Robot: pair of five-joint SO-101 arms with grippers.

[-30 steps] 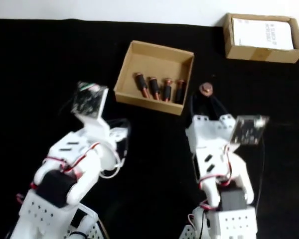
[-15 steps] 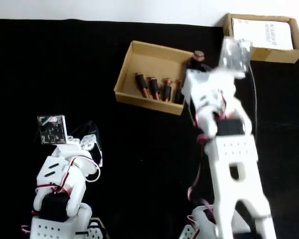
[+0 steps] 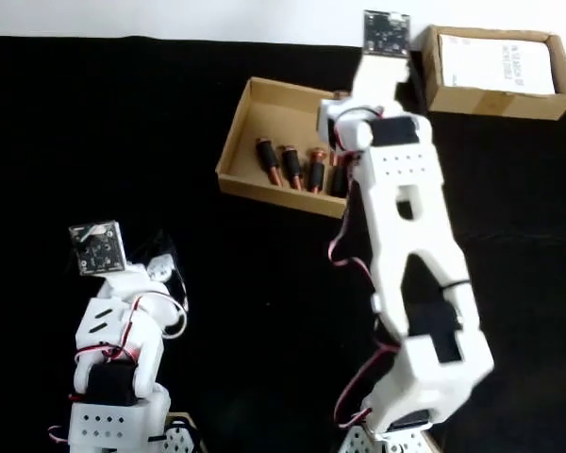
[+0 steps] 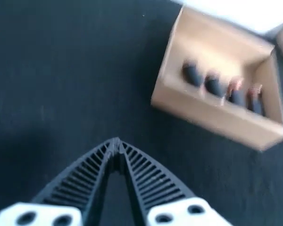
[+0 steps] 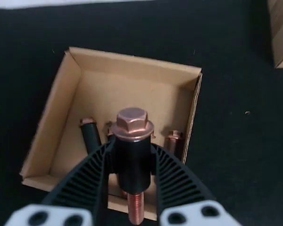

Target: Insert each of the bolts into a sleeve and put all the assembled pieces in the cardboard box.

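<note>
Your left fingers [image 4: 87, 172] are shut tight on nothing, low over the black tabletop [image 4: 61, 70], well away from the work. Your right fingers [image 5: 87, 181] squeeze the sleeve [image 5: 131, 157], with its bolt [image 5: 131, 123] poking out both ends, right above the cardboard box [image 5: 137, 63]. Four finished pieces [image 3: 302, 165] lie in a row inside. Go lower first. Aim for the bare floor on the far side of them. Then let go gently so nothing bounces out.

Right arm [image 3: 387, 170] swings up and extends; right claw [image 5: 132, 148] carries the sleeved bolt [image 5: 131, 162] from beside the cardboard box [image 3: 283, 118] to above it. Left arm [image 3: 123, 326] retracts, folds back.
</note>
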